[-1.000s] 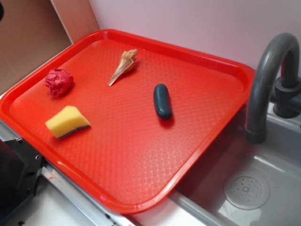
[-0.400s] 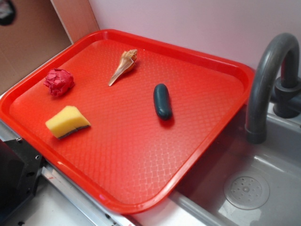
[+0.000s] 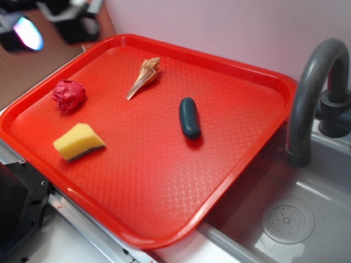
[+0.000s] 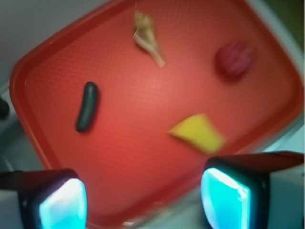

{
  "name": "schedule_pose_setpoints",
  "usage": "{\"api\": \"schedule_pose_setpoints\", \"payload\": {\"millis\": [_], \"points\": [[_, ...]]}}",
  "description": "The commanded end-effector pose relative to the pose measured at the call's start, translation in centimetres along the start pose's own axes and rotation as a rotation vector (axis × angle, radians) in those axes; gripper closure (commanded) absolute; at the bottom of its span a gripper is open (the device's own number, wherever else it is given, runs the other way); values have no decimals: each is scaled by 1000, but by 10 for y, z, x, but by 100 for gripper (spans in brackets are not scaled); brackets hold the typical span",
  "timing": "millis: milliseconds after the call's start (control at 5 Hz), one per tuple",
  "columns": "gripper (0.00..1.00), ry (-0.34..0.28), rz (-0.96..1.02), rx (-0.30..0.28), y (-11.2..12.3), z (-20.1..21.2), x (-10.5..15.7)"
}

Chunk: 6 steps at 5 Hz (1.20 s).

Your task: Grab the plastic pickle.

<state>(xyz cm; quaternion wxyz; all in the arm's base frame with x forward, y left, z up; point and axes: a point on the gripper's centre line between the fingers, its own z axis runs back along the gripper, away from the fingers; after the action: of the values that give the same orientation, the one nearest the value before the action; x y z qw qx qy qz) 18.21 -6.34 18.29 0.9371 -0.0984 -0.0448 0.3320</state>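
pickle (image 3: 189, 118) lies clear of seashell (image 3: 144, 76) and sponge (image 3: 78, 142); tool (image 4: 143, 198) released.

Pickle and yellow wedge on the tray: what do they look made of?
The pickle looks like smooth hard plastic: dark teal, slightly glossy, evenly rounded ends. The yellow wedge looks like soft sponge foam: matte yellow body with a thin dark layer along its lower edge, possibly a scouring pad. The tray looks like textured red plastic.

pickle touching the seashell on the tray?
No. In the exterior view the plastic pickle lies alone near the middle of the red tray, with bare tray between it and the seashell.
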Motion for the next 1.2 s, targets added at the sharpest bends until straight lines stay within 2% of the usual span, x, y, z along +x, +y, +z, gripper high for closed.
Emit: {"api": "schedule_pose_setpoints", "payload": {"millis": [0,200,400,600,800,1000], "points": [[0,-59,186,-93,-51,-50,40],[0,-47,139,-56,-72,-73,45],[0,-51,105,-24,-81,-87,43],[0,-21,85,34,-86,-107,45],[0,-29,86,65,-82,-121,44],[0,-5,81,95,-83,-139,45]]}}
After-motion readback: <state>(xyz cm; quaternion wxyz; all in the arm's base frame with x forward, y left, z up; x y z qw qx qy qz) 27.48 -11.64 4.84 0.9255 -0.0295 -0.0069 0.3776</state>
